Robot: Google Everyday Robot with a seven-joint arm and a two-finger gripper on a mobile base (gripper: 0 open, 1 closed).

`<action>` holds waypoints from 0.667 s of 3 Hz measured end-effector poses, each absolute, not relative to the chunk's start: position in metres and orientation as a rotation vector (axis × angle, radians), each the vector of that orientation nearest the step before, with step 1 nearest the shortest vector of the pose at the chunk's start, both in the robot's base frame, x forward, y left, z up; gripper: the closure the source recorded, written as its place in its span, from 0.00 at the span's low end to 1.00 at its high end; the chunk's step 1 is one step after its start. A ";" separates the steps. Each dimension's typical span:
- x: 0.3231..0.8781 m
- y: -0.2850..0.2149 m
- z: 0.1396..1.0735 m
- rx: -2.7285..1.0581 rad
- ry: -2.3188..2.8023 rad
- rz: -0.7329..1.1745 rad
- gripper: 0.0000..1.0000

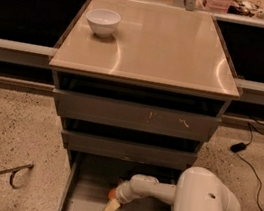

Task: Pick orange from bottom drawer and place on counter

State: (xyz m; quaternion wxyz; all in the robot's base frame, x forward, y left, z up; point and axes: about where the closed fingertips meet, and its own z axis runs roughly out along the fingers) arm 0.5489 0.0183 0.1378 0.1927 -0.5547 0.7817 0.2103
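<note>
With the gripper point(111, 207) low in the bottom drawer point(85, 206), apparently touching the orange point(112, 194) — you cannot tell its opening — grasp this smooth, light, roll-prone fruit across its middle.

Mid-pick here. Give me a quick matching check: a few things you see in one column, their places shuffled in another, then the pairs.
Things
1. white bowl
2. orange
3. end effector
4. black plug

Places
A. on the speckled floor, far right
B. down in the bottom drawer, right beside the orange on its near side
C. back-left of the counter
D. on the bottom drawer's floor, partly hidden by the arm

Pairs: 1-C, 2-D, 3-B, 4-A
</note>
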 end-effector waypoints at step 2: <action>0.549 0.021 0.135 -1.565 2.196 0.593 0.19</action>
